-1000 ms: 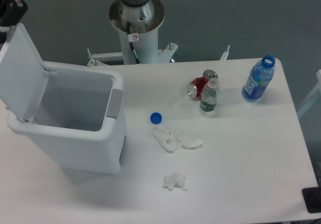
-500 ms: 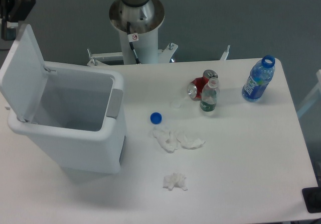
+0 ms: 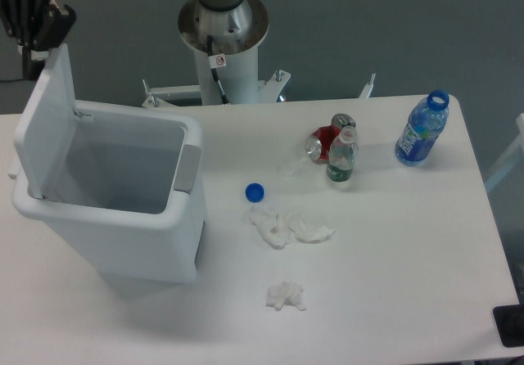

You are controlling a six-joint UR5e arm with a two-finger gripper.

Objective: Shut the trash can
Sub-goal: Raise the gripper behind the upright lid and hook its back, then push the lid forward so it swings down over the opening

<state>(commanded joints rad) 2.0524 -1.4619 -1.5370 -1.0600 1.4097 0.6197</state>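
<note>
The trash can (image 3: 147, 226) is a big white bin on the left of the table, its inside open to view. Its flat lid (image 3: 47, 115) stands nearly upright on the hinge at the far left rim. A grey latch tab (image 3: 187, 168) sits on the right rim. My gripper (image 3: 37, 21) is at the top left corner, black, right behind the lid's upper edge and touching or almost touching it. Whether its fingers are open or shut cannot be made out.
A blue cap (image 3: 255, 191) and crumpled tissues (image 3: 286, 227) (image 3: 285, 296) lie mid-table. A red can (image 3: 323, 142), a small clear bottle (image 3: 341, 157) and a blue bottle (image 3: 422, 130) are at the back right. The robot base (image 3: 223, 33) rises behind the table.
My gripper has moved right, pushing the lid's top edge. The lid has swung from leaning back to nearly upright.
</note>
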